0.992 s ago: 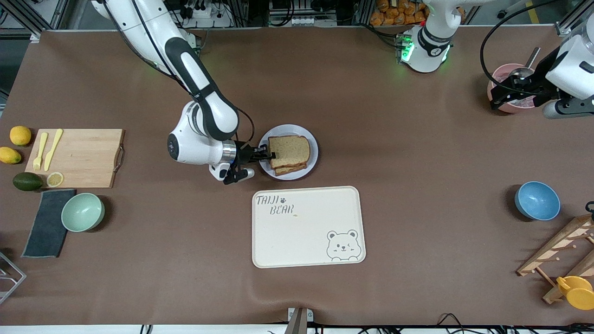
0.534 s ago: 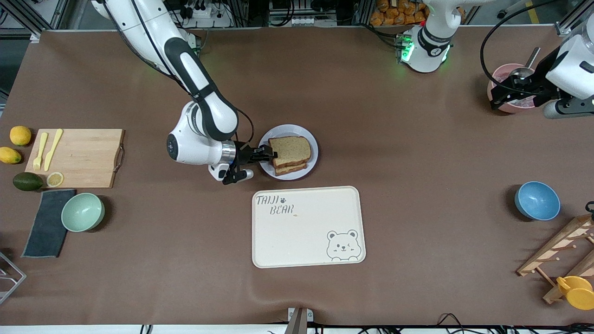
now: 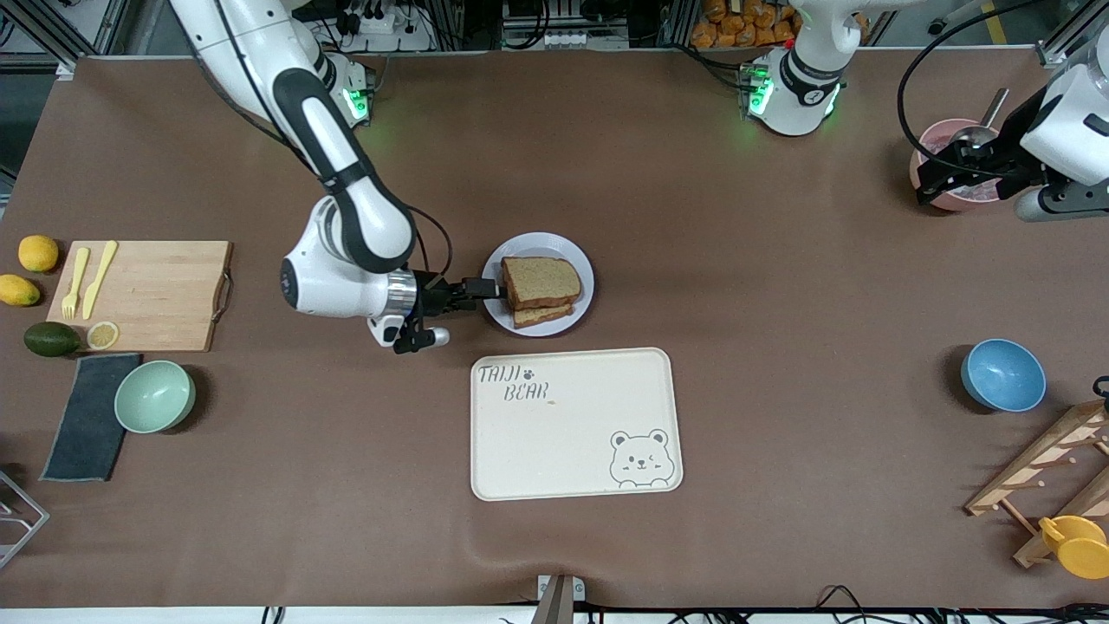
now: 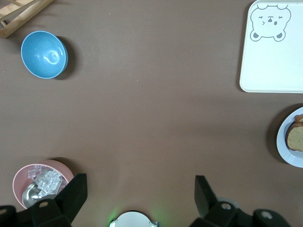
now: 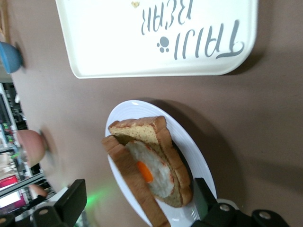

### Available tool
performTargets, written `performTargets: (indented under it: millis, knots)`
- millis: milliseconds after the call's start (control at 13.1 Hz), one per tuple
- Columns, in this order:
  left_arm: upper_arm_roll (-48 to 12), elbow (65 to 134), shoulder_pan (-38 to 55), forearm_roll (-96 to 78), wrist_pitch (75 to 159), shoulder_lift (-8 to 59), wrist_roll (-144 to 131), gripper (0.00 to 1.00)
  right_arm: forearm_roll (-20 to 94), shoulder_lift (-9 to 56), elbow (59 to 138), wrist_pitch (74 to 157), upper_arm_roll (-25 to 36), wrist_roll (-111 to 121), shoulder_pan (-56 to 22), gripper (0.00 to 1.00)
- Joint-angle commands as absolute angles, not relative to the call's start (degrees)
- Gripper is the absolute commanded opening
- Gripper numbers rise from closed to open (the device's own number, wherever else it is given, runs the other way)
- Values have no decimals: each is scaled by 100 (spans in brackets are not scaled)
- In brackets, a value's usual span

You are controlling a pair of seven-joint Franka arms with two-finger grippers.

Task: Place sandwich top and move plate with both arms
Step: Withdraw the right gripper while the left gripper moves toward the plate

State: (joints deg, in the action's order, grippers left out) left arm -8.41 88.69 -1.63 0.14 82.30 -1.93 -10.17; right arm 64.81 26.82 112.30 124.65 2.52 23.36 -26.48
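Observation:
The sandwich top point(image 3: 539, 277) lies on the egg slice on the plate point(image 3: 537, 241) at mid-table, with the lower slice peeking out nearer the front camera. In the right wrist view the sandwich top point(image 5: 127, 174) sits over the fried egg point(image 5: 152, 173) on the plate point(image 5: 142, 107). My right gripper point(image 3: 487, 290) is open at the plate's rim toward the right arm's end. Its jaws point(image 5: 139, 203) stand wide either side of the sandwich's edge, touching nothing. My left gripper point(image 3: 929, 186) waits open point(image 4: 139, 194) above the table by the pink bowl point(image 4: 42, 182).
A cream bear tray point(image 3: 572, 425) lies just nearer the front camera than the plate. A blue bowl point(image 3: 1002, 374) and wooden rack point(image 3: 1048, 468) are toward the left arm's end. A cutting board point(image 3: 147, 295), green bowl point(image 3: 154, 396) and fruit lie toward the right arm's end.
My right gripper opened, let go of the sandwich top and drew back toward the right arm's end. The slice settled tilted on the egg slice. The left arm stayed still.

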Motion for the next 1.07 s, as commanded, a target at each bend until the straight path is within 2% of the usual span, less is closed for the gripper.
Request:
performTargets:
  millis: [0,458,763,992]
  knots:
    - [-861,8877,-211,-114,8253,-159,-940,100,6189,2531,11066,11710,395,2136,-2243,100]
    - [-861,8894,-202,-264,8367,-53,-958,100,5555,2382,11065,10821,1080,2021,-1899,100]
    - [-861,9087,-202,-500,8385,-44,-976,100,4774,2443,11030,10538,1178,2843,-890,100]
    - [-870,9315,-220,-694,8411,-53,-967,100,4144,2452,10908,10529,1178,3638,-423,100]
